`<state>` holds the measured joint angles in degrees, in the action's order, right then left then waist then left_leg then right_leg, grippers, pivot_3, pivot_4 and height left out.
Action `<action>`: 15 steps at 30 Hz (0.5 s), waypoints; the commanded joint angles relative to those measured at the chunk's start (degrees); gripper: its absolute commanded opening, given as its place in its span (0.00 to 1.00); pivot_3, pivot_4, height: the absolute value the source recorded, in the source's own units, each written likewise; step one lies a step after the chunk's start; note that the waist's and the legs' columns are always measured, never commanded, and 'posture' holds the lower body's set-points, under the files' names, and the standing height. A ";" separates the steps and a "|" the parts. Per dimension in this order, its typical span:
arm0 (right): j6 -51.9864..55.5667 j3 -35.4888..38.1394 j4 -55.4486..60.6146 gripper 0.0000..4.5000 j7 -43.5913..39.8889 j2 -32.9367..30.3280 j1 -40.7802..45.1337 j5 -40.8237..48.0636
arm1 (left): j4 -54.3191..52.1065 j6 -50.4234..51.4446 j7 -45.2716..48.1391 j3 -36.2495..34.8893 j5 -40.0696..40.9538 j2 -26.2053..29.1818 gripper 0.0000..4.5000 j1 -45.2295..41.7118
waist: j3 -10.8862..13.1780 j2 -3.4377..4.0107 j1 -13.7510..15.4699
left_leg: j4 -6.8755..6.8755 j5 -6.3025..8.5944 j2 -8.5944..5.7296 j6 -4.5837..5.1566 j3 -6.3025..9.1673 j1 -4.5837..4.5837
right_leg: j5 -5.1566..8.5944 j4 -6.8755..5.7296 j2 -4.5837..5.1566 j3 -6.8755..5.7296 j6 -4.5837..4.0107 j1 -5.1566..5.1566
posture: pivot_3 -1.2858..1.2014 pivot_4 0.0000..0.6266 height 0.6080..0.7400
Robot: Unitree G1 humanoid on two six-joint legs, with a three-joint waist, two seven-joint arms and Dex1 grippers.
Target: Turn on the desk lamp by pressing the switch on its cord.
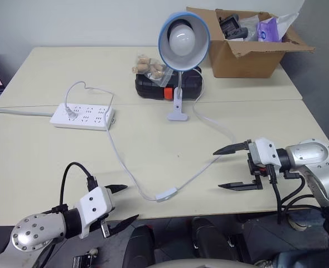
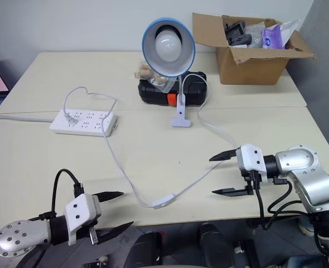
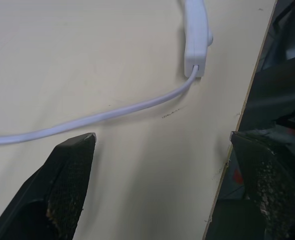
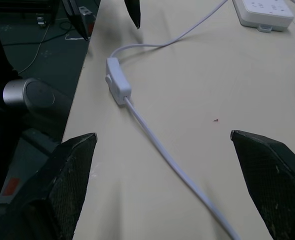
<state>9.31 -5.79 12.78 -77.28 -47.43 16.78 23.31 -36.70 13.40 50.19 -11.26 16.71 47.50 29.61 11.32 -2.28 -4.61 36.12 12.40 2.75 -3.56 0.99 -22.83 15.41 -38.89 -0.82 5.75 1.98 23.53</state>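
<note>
Switch (image 1: 166, 195) on cord (image 1: 209, 165), unpressed, near bench (image 1: 36, 167) front edge.
Desk lamp (image 1: 183, 38) unlit; left gripper (image 1: 122, 205) and right gripper (image 1: 231, 167) flank the switch, jaws open, empty, ready to approach.

Bare tabletop (image 1: 170, 162) lies between my jaws and the switch (image 1: 167, 195); only the thin cord (image 1: 201, 172) crosses that room.

bright even light, soft shadows
</note>
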 commanded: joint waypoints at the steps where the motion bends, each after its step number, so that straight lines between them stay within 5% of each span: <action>1: -1.06 0.16 0.48 1.00 -0.17 0.29 1.20 -0.23 | -2.48 -0.01 0.08 -1.76 1.26 -0.45 0.99 -0.06 | 0.00 0.00 0.00 | 0.00 0.00 0.00 0.00 0.00 0.00 | 0.00 0.00 0.00 -0.01 0.00 0.00 | 0.52 0.24 1.00; 15: -0.36 -2.11 -0.78 1.00 -0.22 2.54 3.26 -1.03 | -4.67 -5.72 1.04 -5.45 -0.83 -1.92 0.99 3.00 | 0.00 0.00 -0.01 | 0.00 0.00 0.00 0.00 0.02 0.00 | 0.00 0.00 0.00 -0.01 -0.01 0.00 | 0.52 0.24 1.00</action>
<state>10.39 -8.13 12.00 -77.11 -45.06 19.03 22.42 -40.42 9.43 50.69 -14.98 15.42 45.85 32.18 11.32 -2.28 -4.63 36.12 12.40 2.75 -3.56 1.01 -22.83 15.41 -38.89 -0.83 5.73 1.98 23.52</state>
